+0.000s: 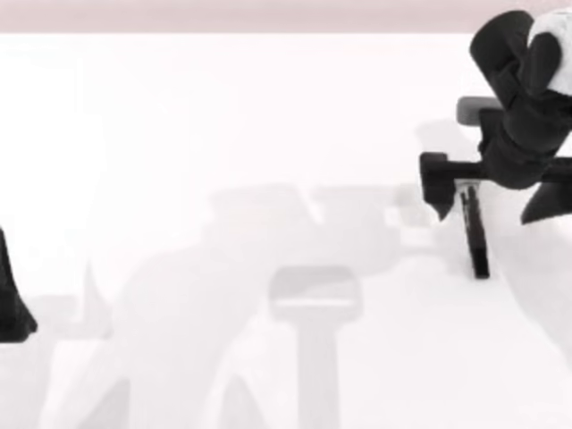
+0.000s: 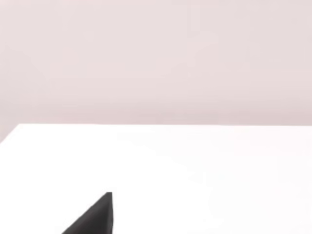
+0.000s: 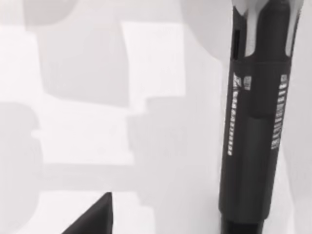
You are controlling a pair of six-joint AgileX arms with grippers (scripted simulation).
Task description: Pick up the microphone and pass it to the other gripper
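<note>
Nothing is crowding the white table (image 1: 223, 116). The mic (image 1: 475, 234) is lying at the table's three o'clock, its long axis running twelve to six. My right gripper (image 1: 478, 210) is hovering over its upper end, fingers spread, gripping nothing. My left gripper (image 1: 13, 304) is sitting parked at nine o'clock; how far its fingers are spread I cannot tell.

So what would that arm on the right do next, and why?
Probably ease the right gripper down and centre it over the microphone, then close. In the top view it sits by the mic's upper end, near the grey head, with the handle lying on the table. The right wrist view shows the handle close by, not clearly between the fingers. The left gripper waits at the left edge.
</note>
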